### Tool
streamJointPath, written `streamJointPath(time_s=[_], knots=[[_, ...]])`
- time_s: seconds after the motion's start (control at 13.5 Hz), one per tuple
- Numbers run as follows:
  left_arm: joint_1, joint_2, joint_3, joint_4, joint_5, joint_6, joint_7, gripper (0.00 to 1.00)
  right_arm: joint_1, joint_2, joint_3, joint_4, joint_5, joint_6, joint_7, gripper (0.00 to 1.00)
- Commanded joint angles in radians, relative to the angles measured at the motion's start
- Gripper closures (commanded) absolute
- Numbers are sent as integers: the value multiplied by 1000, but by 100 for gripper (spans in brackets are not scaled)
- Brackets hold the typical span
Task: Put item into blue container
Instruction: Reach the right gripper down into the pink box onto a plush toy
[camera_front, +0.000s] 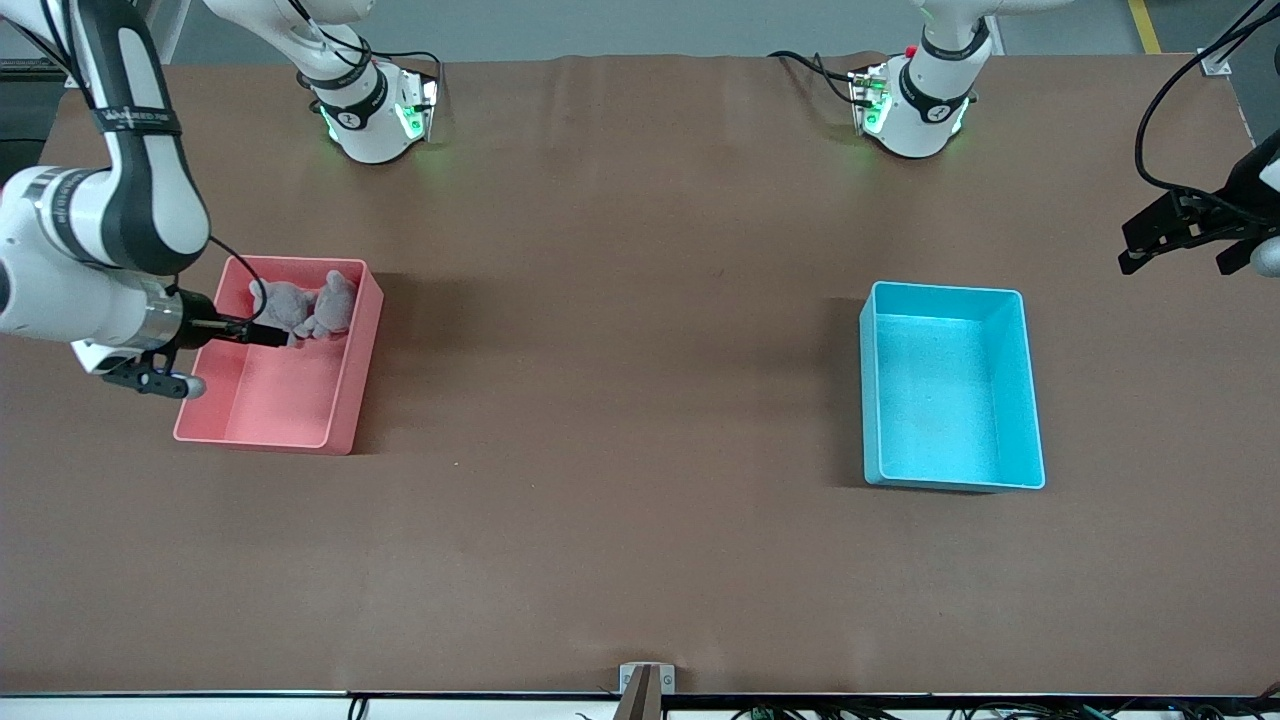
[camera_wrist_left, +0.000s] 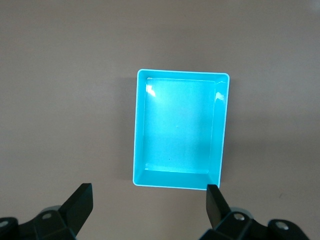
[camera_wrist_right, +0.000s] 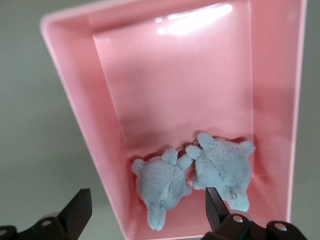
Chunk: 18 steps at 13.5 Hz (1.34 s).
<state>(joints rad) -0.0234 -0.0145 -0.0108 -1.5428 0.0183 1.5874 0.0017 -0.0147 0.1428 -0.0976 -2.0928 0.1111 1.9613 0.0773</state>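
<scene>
— Toys (camera_front: 305, 308)? Where were they?
— Two grey plush ones lay in the pink bin (camera_front: 285, 425), toward the right arm's end from the blue bin (camera_front: 950, 478). The right gripper (camera_front: 262, 335) hung over them, fingers wide.
— And the left gripper (camera_front: 1190, 238)?
— It waited in the air near the blue bin, fingers wide, holding nothing.

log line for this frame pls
right hand: open over pink bin, above plush toys | left hand: open, waiting | blue container: empty

light cyan-blue rectangular plastic bin (camera_front: 1030, 400): open-topped, interior bare | pink rectangular plastic bin (camera_front: 345, 400): two grey plush toys (camera_front: 305, 308) fill end farther from front camera
</scene>
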Motion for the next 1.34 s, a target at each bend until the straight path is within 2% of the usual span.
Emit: streamJointPath(time_s=[0.0,0.37,0.67,0.82,0.97,1.26], knots=[[3,10,0,23,-12,-12,9,0,-7,-60,-1,-156,9,100,18,0],[3,10,0,23,-12,-12,9,0,-28,-49,2,-282,13,225,62,0],[3,10,0,24,-12,-12,9,0,-21,0,6,-293,33,240,90,0],[3,10,0,23,-12,-12,9,0,-11,23,6,-291,87,243,90,0],[3,10,0,24,-12,-12,8,0,-1,44,4,-291,102,260,90,0],[3,10,0,24,-12,-12,8,0,28,87,6,-291,119,261,90,6]])
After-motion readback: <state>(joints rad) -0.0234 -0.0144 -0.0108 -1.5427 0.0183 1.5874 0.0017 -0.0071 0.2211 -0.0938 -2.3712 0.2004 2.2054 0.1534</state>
